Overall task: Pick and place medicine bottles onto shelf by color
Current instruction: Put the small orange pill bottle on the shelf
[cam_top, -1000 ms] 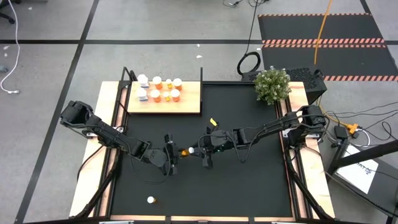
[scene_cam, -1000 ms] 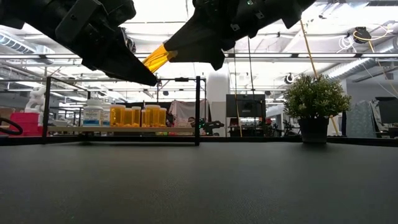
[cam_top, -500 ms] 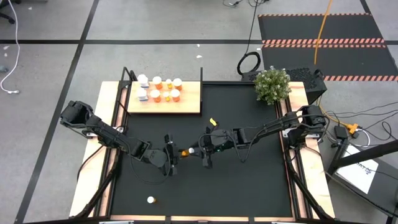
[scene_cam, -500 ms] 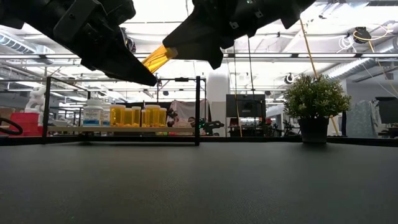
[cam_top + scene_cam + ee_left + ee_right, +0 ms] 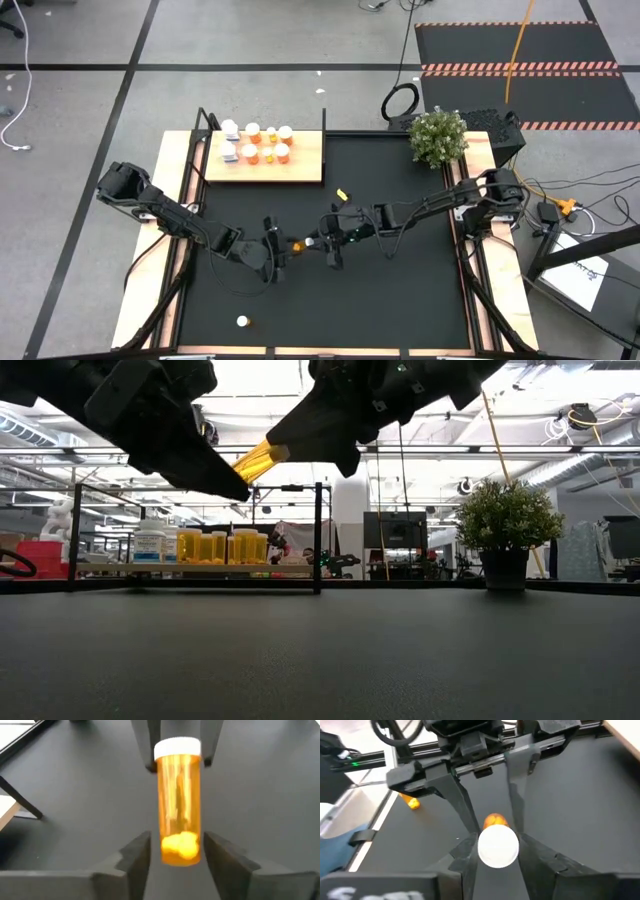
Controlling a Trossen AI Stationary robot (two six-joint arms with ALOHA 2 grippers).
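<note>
The jaws of the left gripper stand parted, clear of the base of an orange bottle that is held above the black mat; the white-capped end is clamped by the right gripper. Nearer the front edge, a single white-capped bottle is seen on the mat. Farther back, the remaining bottles are grouped on the shelf, and a potted plant is placed at the far right corner.

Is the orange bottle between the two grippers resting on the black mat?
No: in the low view the orange bottle hangs well above the mat, between the left gripper and right gripper.
</note>
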